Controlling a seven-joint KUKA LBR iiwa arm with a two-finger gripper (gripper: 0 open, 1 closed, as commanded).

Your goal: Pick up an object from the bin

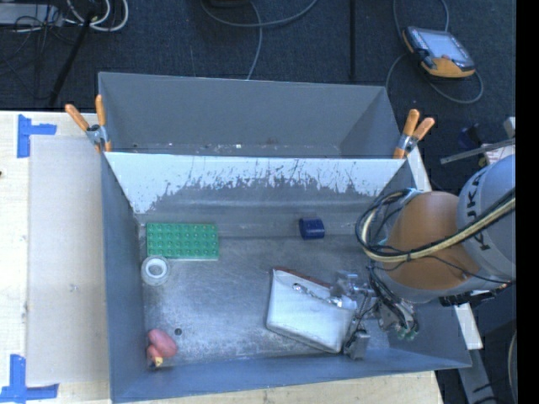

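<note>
The gripper (355, 314) is low in the bin's near-right corner, right at the right-hand edge of a flat white packet (305, 311) - the nearest thing to it by far. The two look to be touching or all but touching. The metal and dark parts at the wrist overlap that edge, so I cannot tell whether the gripper is open or closed, or whether it has hold of anything.

From the gripper, the packet spreads away from the arm, toward the view's left. It is a roughly rectangular slab lying flat on the bin floor (227, 310), turned a little out of square with the walls. A brown-red strip (295, 276) runs along its far edge. As I judge it, any grasp has to come across the near-right edge - the slab looks too broad to span elsewhere.

Everything else lies well apart from the gripper:
- A small blue block (312, 228) lies beyond the packet, toward the far wall.
- A green studded plate (182, 241) and, just beside it, a clear tape roll (155, 269) lie far off across the bin.
- A pink and red toy (160, 346) sits in the near corner opposite the gripper.

None of them stands between gripper and packet. The likelier hindrance is the bin's right wall (438, 343), close behind the gripper, where the arm's orange cover (425, 242) and cables crowd in.
</note>
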